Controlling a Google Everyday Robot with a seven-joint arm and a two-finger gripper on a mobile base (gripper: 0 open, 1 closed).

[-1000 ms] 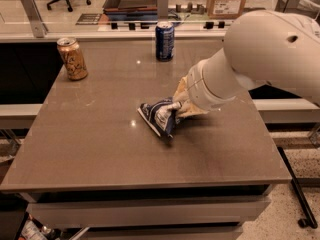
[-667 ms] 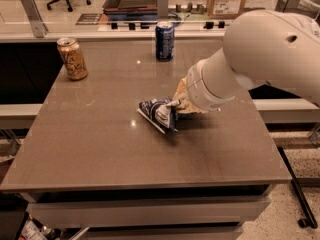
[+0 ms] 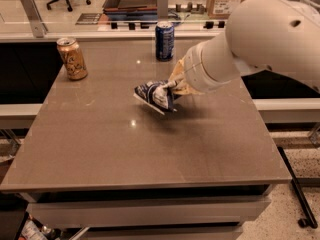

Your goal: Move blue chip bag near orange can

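Your gripper [image 3: 173, 87] was over the middle of the table [image 3: 150, 159], a little to the right, with its fingers pinched on the right end of the blue chip bag [image 3: 153, 95]. The bag hung out to the left of the grip, tilted, and the shadow under it suggested it was just clear of the tabletop. The orange can [image 3: 72, 59] stood upright at the far left corner, well apart from the bag. A dark blue can [image 3: 164, 41] stood at the far edge near the centre.

You should have judged the bag light, soft and crinkly: foil that gives under the fingers and is probably slippery. A pinch on the crumpled end seemed a fair hold, since the folds give the fingers something to bite. The free end would likely sag and swing, so it could brush the orange can on arrival.

Compared with a second earlier, the bag and gripper sat higher and slightly farther back. Both cans had not moved.
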